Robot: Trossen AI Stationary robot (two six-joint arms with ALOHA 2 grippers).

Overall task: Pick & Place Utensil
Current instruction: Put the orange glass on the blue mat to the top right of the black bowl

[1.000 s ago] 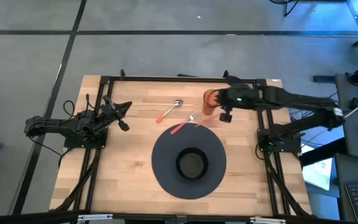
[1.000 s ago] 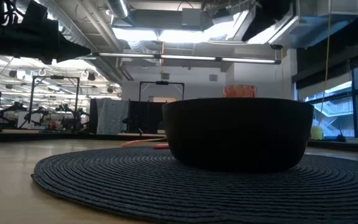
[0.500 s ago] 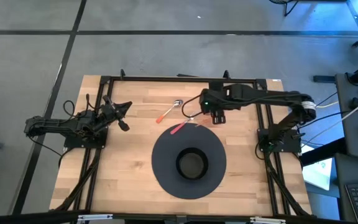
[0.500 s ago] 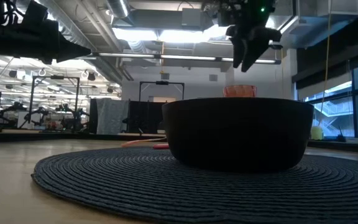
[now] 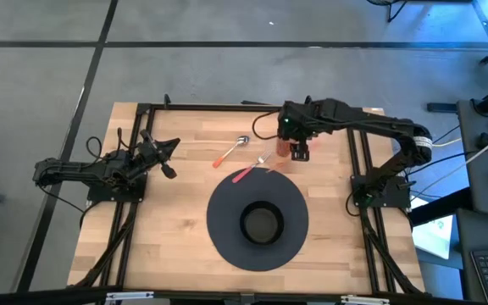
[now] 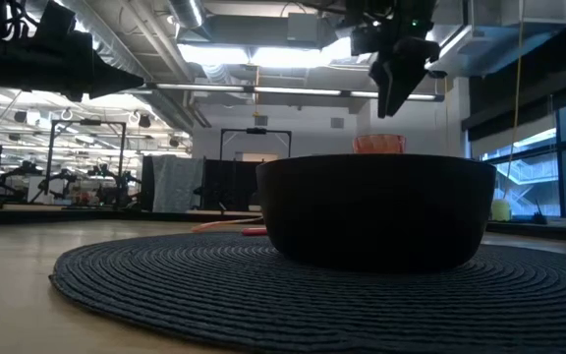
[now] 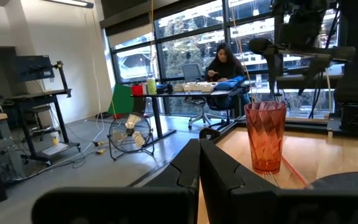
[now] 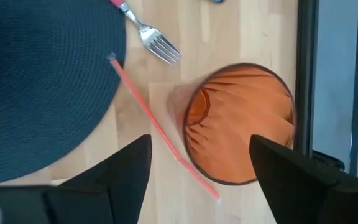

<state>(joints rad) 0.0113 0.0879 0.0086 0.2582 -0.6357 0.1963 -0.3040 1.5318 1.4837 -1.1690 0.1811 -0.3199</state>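
A fork (image 5: 252, 167) with a red handle lies with its handle end on the edge of the round dark placemat (image 5: 227, 241); its tines (image 8: 160, 46) rest on the wood. A spoon (image 5: 232, 152) with an orange handle lies flat, farther left. The orange cup (image 8: 241, 124) stands upright at the back right, and a thin red stick (image 8: 160, 130) lies beside it. My right gripper (image 8: 199, 140) hangs open above the cup, pointing down and touching nothing. My left gripper (image 7: 201, 168) waits shut at the table's left, holding nothing.
A black bowl (image 6: 376, 211) sits in the middle of the placemat. Black frame rails (image 5: 358, 161) run along the table's sides and back. Bare wood lies between the left arm and the utensils. A person sits at a desk in the room beyond the table.
My right arm has lowered its gripper near the cup and turned at the wrist. Its gripper has come down into the low view and now hangs over the cup. The utensils, cup and bowl have stayed in place.
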